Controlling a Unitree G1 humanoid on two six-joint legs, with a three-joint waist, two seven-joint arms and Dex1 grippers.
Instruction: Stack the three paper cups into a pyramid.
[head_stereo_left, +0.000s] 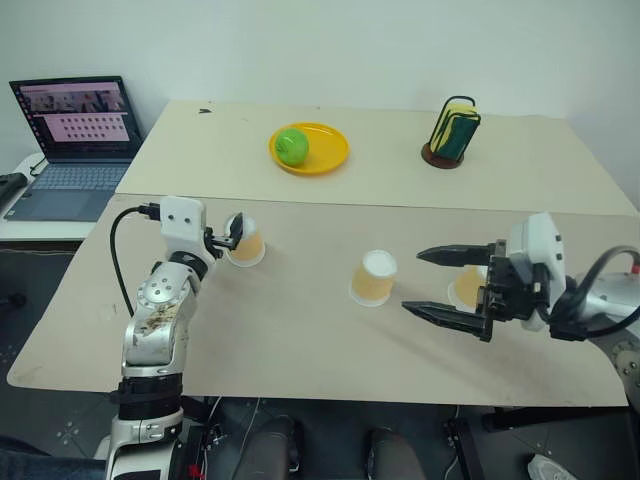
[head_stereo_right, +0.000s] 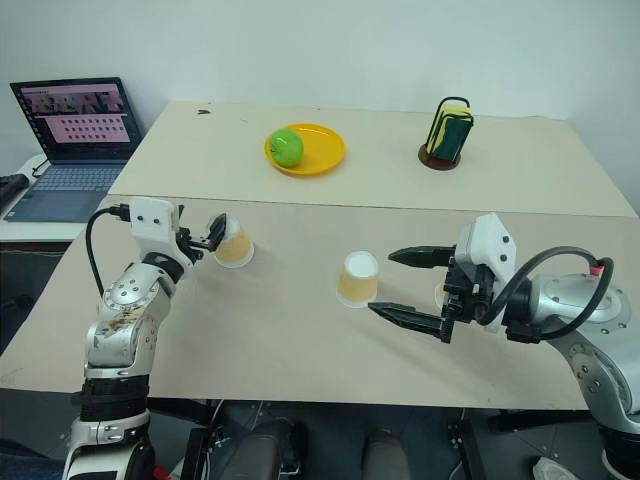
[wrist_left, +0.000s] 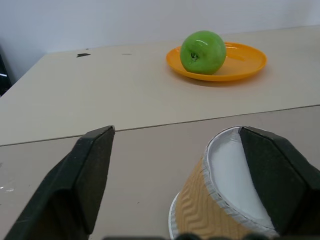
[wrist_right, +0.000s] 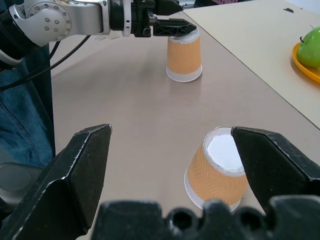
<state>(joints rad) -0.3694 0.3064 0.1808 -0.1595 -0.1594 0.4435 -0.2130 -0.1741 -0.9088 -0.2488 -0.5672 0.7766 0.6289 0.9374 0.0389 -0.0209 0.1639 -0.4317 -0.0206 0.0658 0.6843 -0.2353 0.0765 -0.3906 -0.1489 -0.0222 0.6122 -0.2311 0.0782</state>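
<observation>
A green apple (head_stereo_left: 292, 146) sits on a yellow plate (head_stereo_left: 328, 156) at the upper middle of the frame, on the far beige table (head_stereo_left: 200, 150). To the upper right, a dark wire holder (head_stereo_left: 455, 131) stands on a round brown base, with yellow and green items in it. At the upper left, an open laptop (head_stereo_left: 70, 150) rests on a white side surface.

Third paper cup (head_stereo_left: 466, 288) mostly hidden behind right end effector (head_stereo_left: 438, 284); laptop (head_stereo_left: 70, 140) screen unreadable
</observation>
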